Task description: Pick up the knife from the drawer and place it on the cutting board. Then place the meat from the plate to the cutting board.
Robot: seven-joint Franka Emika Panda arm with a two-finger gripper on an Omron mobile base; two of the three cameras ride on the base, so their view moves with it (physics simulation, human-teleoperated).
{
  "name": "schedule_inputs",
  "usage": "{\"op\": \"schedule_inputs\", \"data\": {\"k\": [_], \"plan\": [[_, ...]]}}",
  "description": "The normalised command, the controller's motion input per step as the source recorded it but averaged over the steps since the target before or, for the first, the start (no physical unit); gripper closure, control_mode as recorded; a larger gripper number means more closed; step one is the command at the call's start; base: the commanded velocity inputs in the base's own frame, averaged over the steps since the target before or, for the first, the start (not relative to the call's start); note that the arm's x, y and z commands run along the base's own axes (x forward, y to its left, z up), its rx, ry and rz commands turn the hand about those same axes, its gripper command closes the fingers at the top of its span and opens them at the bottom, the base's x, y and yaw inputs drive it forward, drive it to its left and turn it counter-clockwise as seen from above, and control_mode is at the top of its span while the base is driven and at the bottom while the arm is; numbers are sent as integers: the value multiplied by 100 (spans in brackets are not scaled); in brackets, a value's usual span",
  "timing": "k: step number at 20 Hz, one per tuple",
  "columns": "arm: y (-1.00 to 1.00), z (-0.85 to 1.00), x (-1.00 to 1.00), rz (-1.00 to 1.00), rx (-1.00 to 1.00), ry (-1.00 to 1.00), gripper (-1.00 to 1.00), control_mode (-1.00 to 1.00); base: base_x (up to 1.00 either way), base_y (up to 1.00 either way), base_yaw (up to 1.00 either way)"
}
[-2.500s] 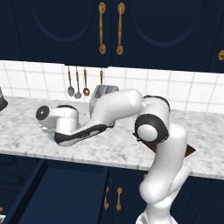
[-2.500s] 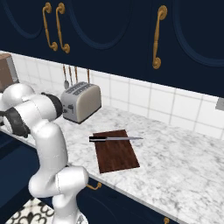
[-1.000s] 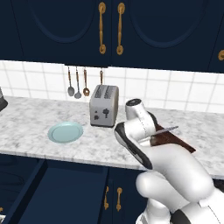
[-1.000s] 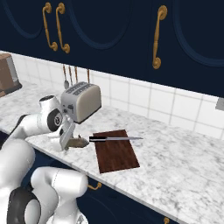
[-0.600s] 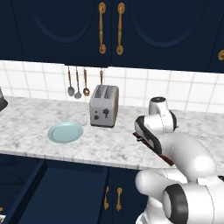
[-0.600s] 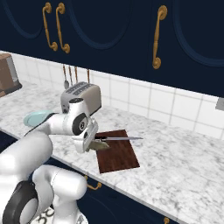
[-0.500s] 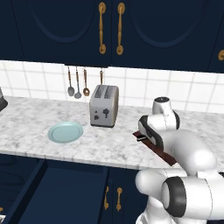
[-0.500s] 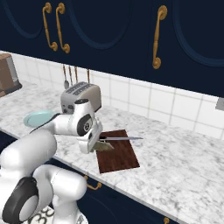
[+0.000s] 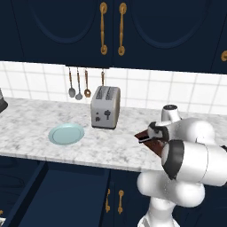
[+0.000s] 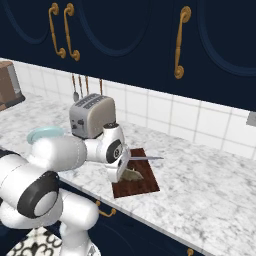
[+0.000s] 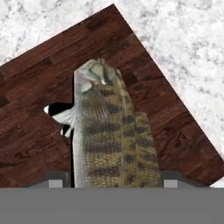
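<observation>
The fingers [image 11: 109,179] are closed on the meat [image 11: 111,140], one tip at each side of it at the bottom of the hand view, and it hangs between them as a long, brown, streaked piece pointing away over the cutting board [image 11: 35,83]. From the right base view the fingers [image 10: 121,171] sit low over the cutting board [image 10: 142,186], with the meat [image 10: 131,174] just above the wood or touching it; I cannot tell which.

The step in hand appears to be setting the meat down. To do it well, the fingers should go straight down until the piece lies on the wood, then open wide enough that neither tip drags it, and lift off vertically. The meat's far end reaches toward the middle of the board, so there is room; no sideways shift looks needed.

The knife [image 10: 144,158] already lies across the board's back edge, blade pointing right along the worktop [image 10: 210,185], near the meat, so the release should stay clear of it.

The plate [image 9: 66,133] sits bare toward the worktop's left front, beside the toaster [image 9: 105,107], and the drawer [image 9: 62,199] stands open below.
</observation>
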Motion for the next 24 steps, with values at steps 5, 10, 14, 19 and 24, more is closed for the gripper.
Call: {"op": "schedule_inputs", "data": {"k": [5, 10, 14, 19, 24], "plan": [[-19, -32, 15, 0, 0, 3, 100, -100, 0, 0, 0], [-3, -35, 0, 0, 0, 1, -100, -100, 0, 0, 0], [6, 3, -12, 0, 1, 0, -100, -100, 0, 0, 0], [4, 34, -36, 0, 0, -5, -100, -100, 0, 0, 0], [8, 53, -38, 0, 0, -18, -100, -100, 0, 0, 0]]}}
